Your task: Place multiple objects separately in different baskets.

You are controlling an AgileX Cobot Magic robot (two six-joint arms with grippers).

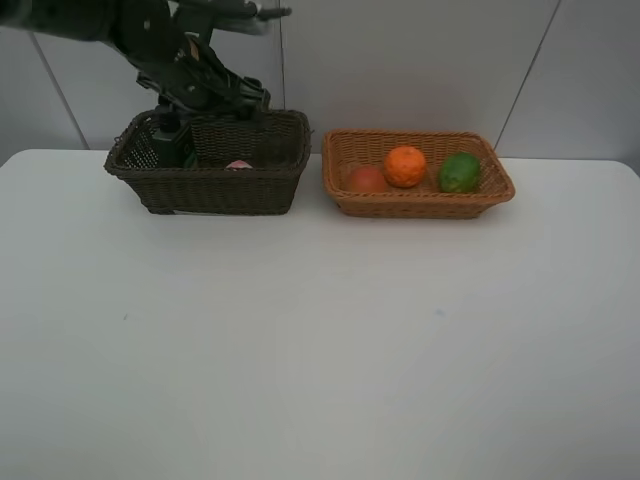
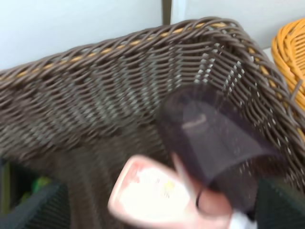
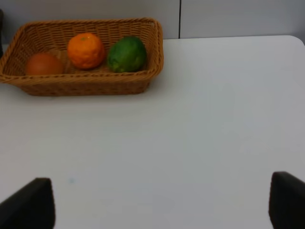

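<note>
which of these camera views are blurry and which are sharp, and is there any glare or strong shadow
Left wrist view: soft, the pink bottle and translucent cup smeared inside the dark basket. Right wrist view: fairly sharp on the tan basket, with the pincer tips dark and blurred at the edge. Exterior high view: even light, no glare on the table, only a thin shadow under each basket.

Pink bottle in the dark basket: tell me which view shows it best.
The left wrist view: the pink bottle fills the foreground, lying inside the dark basket beside the purple cup, though blurred. The exterior high view shows only a pink sliver over the rim. The right wrist view misses it.
</note>
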